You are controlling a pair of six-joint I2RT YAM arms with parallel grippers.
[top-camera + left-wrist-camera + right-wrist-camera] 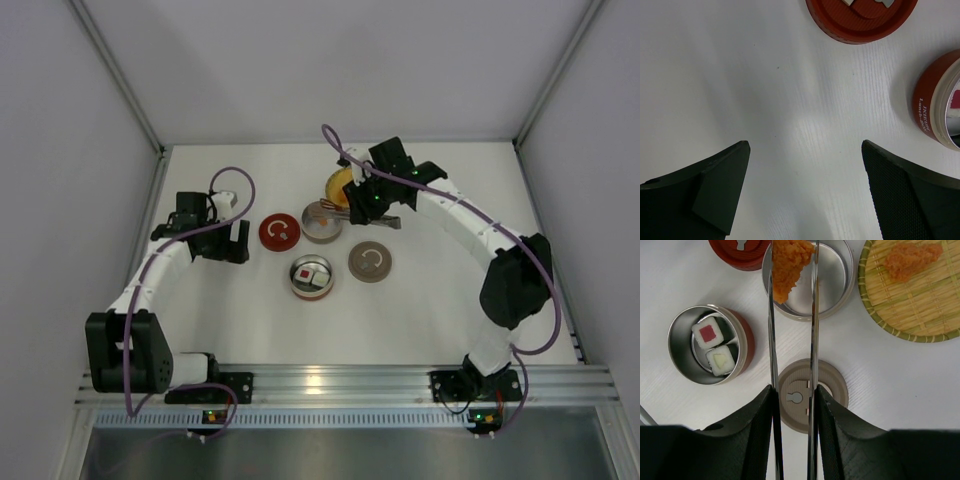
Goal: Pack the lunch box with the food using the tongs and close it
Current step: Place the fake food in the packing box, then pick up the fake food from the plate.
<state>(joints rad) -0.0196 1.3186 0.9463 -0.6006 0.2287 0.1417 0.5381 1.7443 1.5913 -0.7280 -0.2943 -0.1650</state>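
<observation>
Light is bright, soft and even, coming from overhead. In the top view the white table (430, 310) is close to washed out, and the 2 arms throw only faint shadows. In the left wrist view, pale grey shadows spread across the table between the fingers (715, 195) of the left gripper (805, 145), which are dark and slightly soft-edged. In the right wrist view the tongs (813, 340) and the steel lunch box tin (837, 285) carry a dull, diffuse sheen. The right gripper (795, 390) is underexposed near the lens.
</observation>
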